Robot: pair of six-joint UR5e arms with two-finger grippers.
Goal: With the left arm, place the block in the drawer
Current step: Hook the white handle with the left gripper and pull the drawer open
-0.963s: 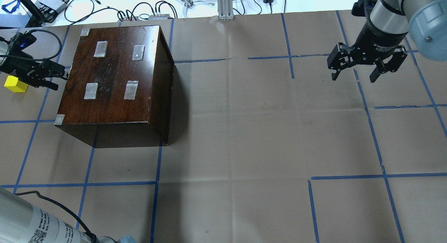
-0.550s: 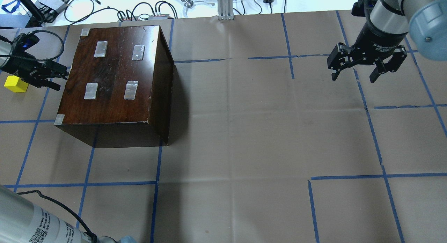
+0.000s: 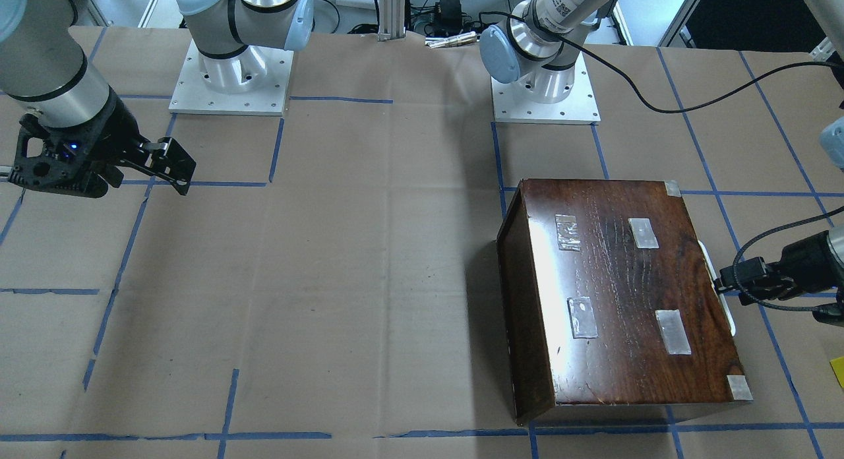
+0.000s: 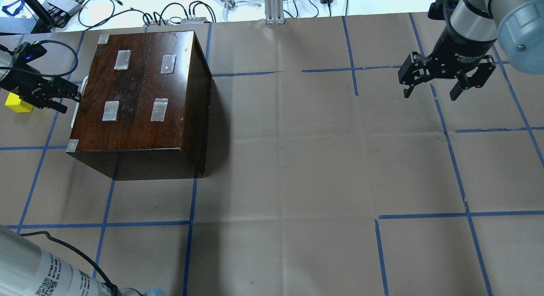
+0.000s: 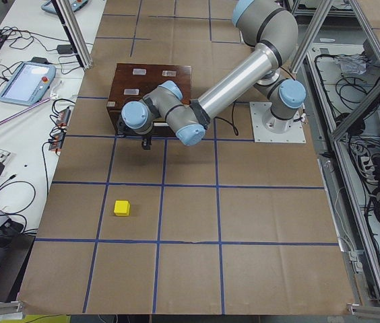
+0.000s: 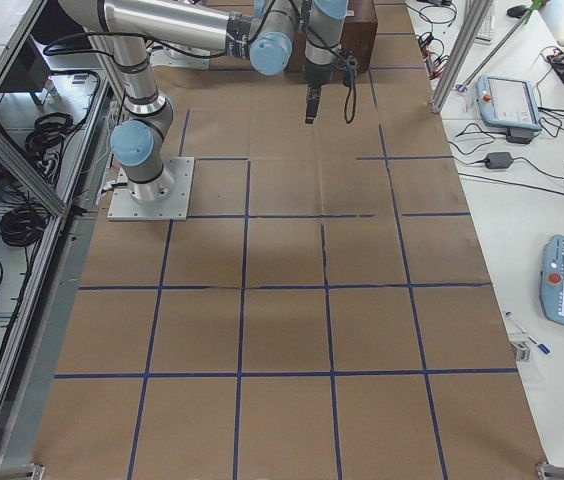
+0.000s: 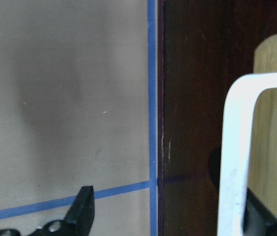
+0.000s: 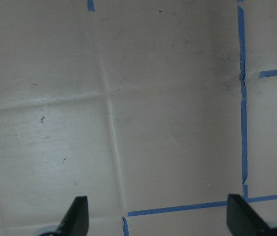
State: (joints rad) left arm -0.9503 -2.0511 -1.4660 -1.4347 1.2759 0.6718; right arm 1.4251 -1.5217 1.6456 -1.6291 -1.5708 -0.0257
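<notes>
The yellow block (image 4: 18, 103) lies on the paper left of the dark wooden box (image 4: 140, 87); it also shows in the exterior left view (image 5: 122, 208). My left gripper (image 4: 70, 101) is open at the box's left face, between block and box. In the left wrist view its jaws (image 7: 170, 216) stand wide apart. One finger (image 7: 261, 219) sits against a white handle (image 7: 239, 147) on the drawer's dark front (image 7: 192, 98). The handle pokes out past the box edge (image 4: 80, 96). My right gripper (image 4: 431, 94) is open and empty at the far right.
Brown paper with blue tape lines (image 4: 272, 160) covers the table. Cables and gear (image 4: 170, 11) lie beyond its far edge. The arm bases (image 3: 231, 76) stand at the robot's side. My left arm's cable (image 3: 765, 248) loops beside the box.
My left gripper has moved a little to the left, away from the box. The white handle now shows past the box's left edge. The block and right arm have not moved.
</notes>
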